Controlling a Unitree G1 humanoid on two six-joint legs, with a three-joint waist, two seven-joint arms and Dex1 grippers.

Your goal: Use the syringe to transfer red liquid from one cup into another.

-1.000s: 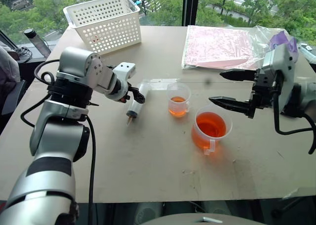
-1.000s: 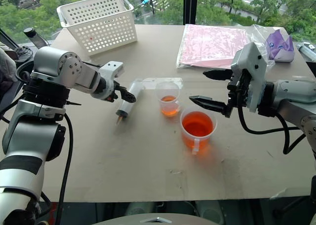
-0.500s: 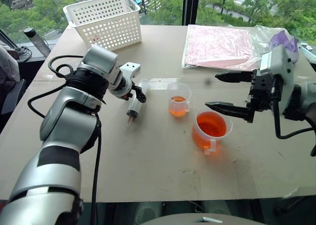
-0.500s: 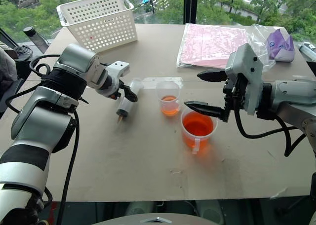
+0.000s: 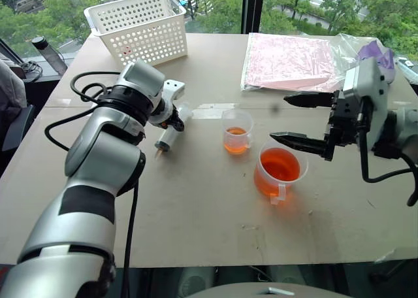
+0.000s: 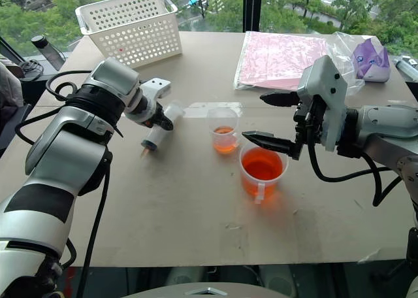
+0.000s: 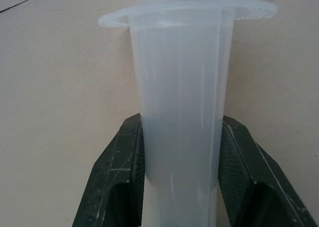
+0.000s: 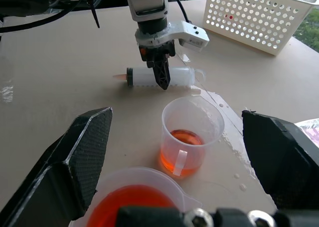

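The syringe (image 5: 167, 132) lies on the table left of the cups, its orange-brown tip (image 5: 158, 153) pointing toward the near edge. My left gripper (image 5: 176, 121) points steeply down and is shut on its whitish barrel (image 7: 182, 112), one black finger (image 7: 122, 177) on each side. The smaller clear cup (image 5: 236, 131) holds a little red liquid (image 5: 236, 143). To its right and nearer stands the larger beaker (image 5: 278, 172), about half full of red liquid (image 5: 279, 165). My right gripper (image 5: 279, 118) hangs open above the beaker's far rim, empty.
A white perforated basket (image 5: 137, 27) stands at the far left of the table. A pink sheet in a clear plastic bag (image 5: 290, 61) lies at the far right, with a purple item (image 5: 372, 49) beside it. A dark bottle (image 5: 47, 55) stands off the table's left edge.
My left gripper has shut on the syringe barrel, and the syringe has shifted slightly left on the table. The left elbow has swung in. The right gripper has kept its place.
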